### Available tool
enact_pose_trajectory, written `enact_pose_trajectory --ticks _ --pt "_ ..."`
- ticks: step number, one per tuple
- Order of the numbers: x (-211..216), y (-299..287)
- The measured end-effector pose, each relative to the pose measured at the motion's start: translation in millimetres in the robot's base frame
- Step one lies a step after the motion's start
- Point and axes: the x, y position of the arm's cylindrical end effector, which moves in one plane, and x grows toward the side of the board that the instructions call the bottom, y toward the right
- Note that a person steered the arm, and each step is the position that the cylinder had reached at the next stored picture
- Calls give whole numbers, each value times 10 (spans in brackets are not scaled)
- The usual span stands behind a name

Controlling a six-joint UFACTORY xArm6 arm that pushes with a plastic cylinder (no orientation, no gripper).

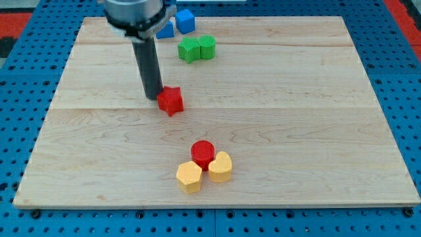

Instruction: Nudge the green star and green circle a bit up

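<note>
- A pale wooden desk (296, 131) made of joined planks is seen, lying on a blue perforated surface (401, 99).
- A straight dark rod (148, 66) comes down from the arm at the view's top left; no claw is fitted, so no released or clenched state can be told.
- My tip (153, 97) is placed on the desk, just left of a red star-shaped block (171, 101), touching it or almost touching it.
- The green star-shaped block (189, 49) is found near the view's top, right of the rod, and the green round block (206, 47) is pressed against its right side.
- Both green blocks are well apart from my tip, higher in the view and to its right.
- A blue cube (185, 20) stands above the green pair, near the top edge; a second blue block (165, 30) is partly hidden behind the arm, so its shape cannot be told.
- Near the view's bottom, a red round block (202, 153) is touching two yellow blocks: a yellow hexagonal block (189, 176) at lower left and a yellow heart-like block (220, 167) at lower right.
</note>
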Motion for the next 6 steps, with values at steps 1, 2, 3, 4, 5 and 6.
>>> enact_pose_trajectory --ticks 1,2,3,4,5,6 --pt "-200 -557" --pt "-507 96" --pt "148 228" --pt "557 474" --pt "453 557" --pt "-272 954"
